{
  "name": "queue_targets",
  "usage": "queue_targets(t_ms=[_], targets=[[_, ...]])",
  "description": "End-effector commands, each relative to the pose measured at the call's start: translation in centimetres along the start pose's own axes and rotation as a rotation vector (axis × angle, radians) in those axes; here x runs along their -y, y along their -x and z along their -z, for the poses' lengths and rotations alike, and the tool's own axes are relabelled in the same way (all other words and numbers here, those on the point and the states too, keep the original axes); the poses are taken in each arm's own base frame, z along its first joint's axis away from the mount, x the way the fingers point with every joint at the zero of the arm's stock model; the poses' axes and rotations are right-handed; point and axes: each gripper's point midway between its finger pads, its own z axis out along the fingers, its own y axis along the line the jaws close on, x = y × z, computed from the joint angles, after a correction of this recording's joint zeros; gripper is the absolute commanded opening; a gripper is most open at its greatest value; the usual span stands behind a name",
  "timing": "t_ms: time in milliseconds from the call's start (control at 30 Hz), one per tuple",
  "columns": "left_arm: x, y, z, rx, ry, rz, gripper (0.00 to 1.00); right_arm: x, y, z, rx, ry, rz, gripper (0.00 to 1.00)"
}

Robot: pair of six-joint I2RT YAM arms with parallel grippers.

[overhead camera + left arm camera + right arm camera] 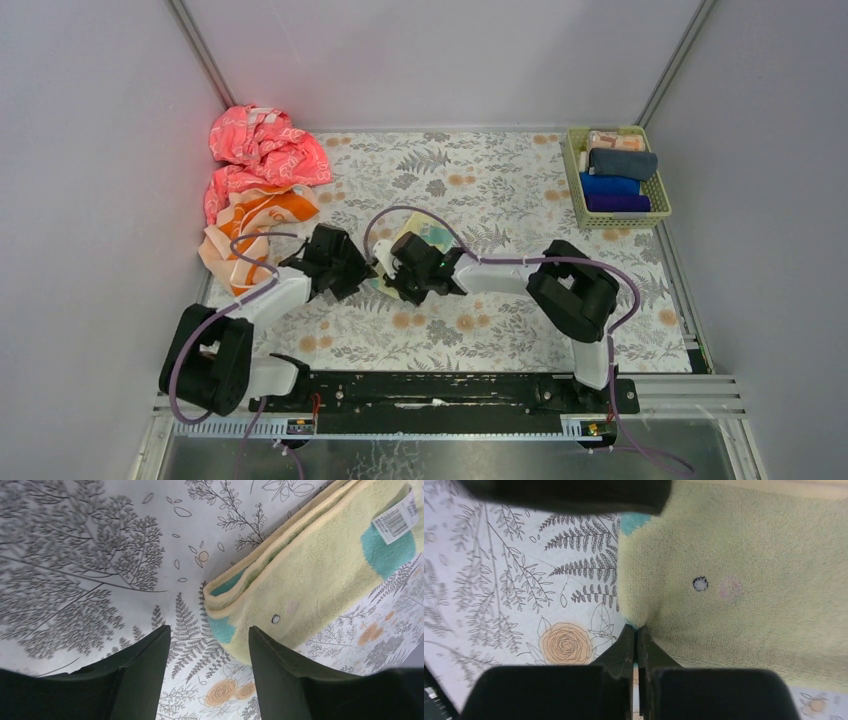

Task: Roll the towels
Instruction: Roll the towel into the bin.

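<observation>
A folded pale yellow-green towel with teal patches lies mid-table, mostly hidden under both grippers in the top view. My right gripper is shut, pinching the near corner of this towel. My left gripper stands open just beside the same towel, whose teal corner lies between its fingertips without being gripped. In the top view the left gripper and right gripper nearly touch. An orange and peach towel lies crumpled at the far left.
A pink-red patterned cloth is heaped in the back left corner. A green basket at the back right holds rolled grey, blue and purple towels. A floral tablecloth covers the table; grey walls close three sides.
</observation>
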Motion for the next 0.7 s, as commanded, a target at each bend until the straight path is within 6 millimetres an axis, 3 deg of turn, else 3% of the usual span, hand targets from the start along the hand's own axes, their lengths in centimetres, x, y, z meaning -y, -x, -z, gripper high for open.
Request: queue_targets(t_ms=[0, 367, 500, 667], targets=[[-1.4, 0.4, 1.7, 0.025, 0.053, -0.004, 0.6, -1.5, 0.3, 1.0, 0.053, 0.258, -0.24, 0.0], [1.1, -0.7, 2.2, -0.041, -0.068, 0.042, 0.63, -0.4, 2.6, 2.5, 0.234, 0.613, -0.667, 0.0], [1.6, -0.9, 1.6, -0.047, -0.077, 0.04, 0.63, 0.4, 2.1, 2.4, 0.241, 0.674, -0.808, 0.0], [2.0, -0.8, 0.4, -0.056, -0.078, 0.045, 0.58, 1.0, 0.8, 1.4, 0.195, 0.654, -0.866, 0.0]])
